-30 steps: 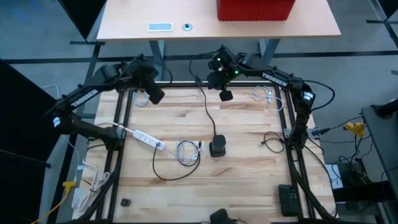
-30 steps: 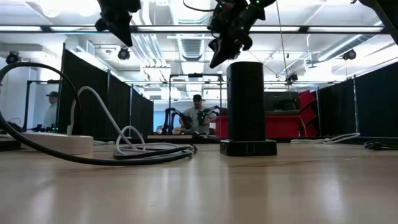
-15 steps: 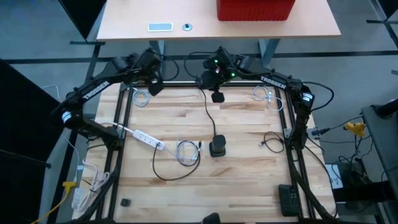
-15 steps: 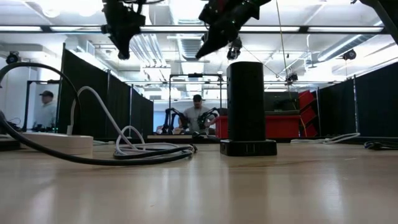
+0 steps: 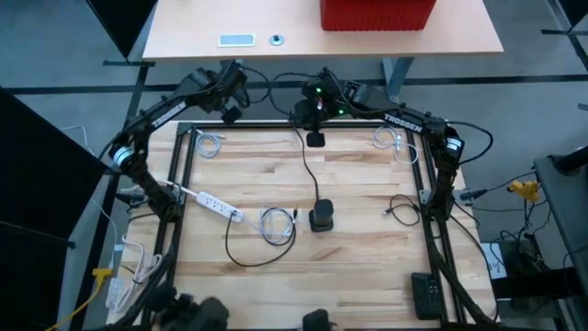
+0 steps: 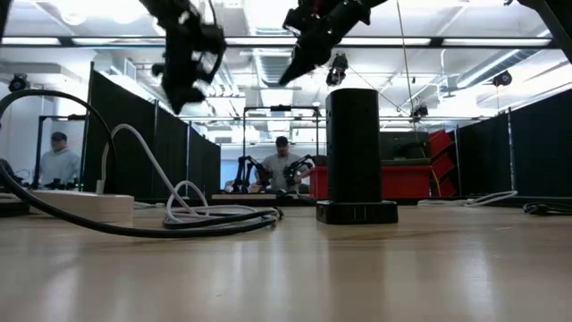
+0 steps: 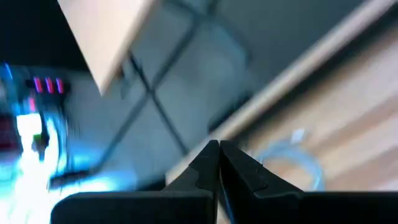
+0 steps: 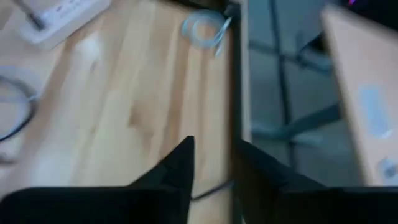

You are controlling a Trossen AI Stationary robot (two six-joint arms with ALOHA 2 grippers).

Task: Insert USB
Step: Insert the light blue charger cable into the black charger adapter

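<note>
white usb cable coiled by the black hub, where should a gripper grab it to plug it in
Probably at the plug end, not the loops. The white USB cable lies flat in a loose coil, its free end pointing toward the black hub. Coming straight down from above looks best, fingers across the plug's flat sides. The plug's exact pose is too small to tell.

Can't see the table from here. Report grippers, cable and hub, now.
Left gripper shut, empty, at the table's far left corner. Right gripper part open, empty, over the far edge. White cable coiled beside black hub, unplugged. Nothing between them.
</note>
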